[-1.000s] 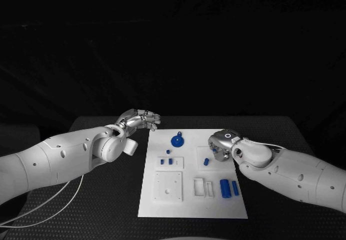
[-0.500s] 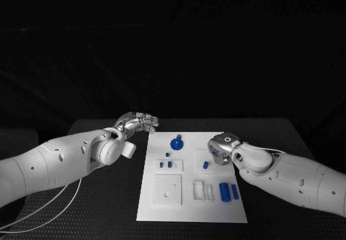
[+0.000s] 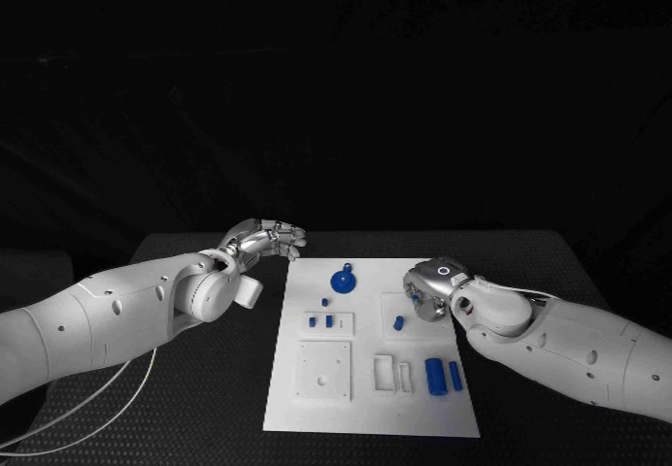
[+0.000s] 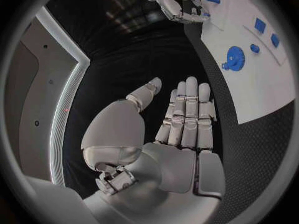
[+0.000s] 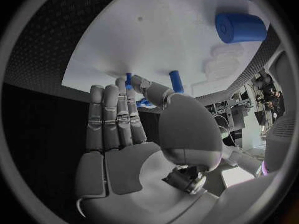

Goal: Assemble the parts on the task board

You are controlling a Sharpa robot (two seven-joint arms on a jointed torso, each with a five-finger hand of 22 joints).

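The white task board point(image 3: 367, 400) lies in the middle of the table. On it are a blue gear point(image 3: 342, 282), small blue pegs point(image 3: 323, 319), a short blue piece point(image 3: 399, 322) and two blue cylinders point(image 3: 443, 375). My left hand point(image 3: 266, 238) hovers off the board's far left corner. Its fingers are stretched out with nothing in them point(image 4: 184, 117), and the gear point(image 4: 235, 58) lies ahead of it. My right hand point(image 3: 425, 289) hangs over the board's right edge beside the short blue piece. Its thumb and a finger pinch a small blue peg point(image 5: 177, 80).
White recessed blocks point(image 3: 325, 369) and a slotted holder point(image 3: 392, 372) stand on the board's near half. A white cable point(image 3: 98, 398) trails under my left arm. Dark table surface point(image 3: 554, 262) surrounds the board.
My left hand is still by the board's corner. My right hand stays about where it was. No part has moved.
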